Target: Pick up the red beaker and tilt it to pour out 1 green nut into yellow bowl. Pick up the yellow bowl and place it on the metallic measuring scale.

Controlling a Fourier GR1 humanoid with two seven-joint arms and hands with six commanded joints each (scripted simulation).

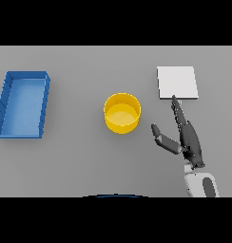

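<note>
Now the right hand (pixel 189 140), fingers straight and wide, empty, must wait to reach toward nine o'clock for the yellow bowl (pixel 122 113), the scale (pixel 178 82) waiting at twelve.

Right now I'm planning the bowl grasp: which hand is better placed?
Right. The open right hand lies right of the round yellow bowl and in front of the flat white square scale; no left hand shows.
</note>
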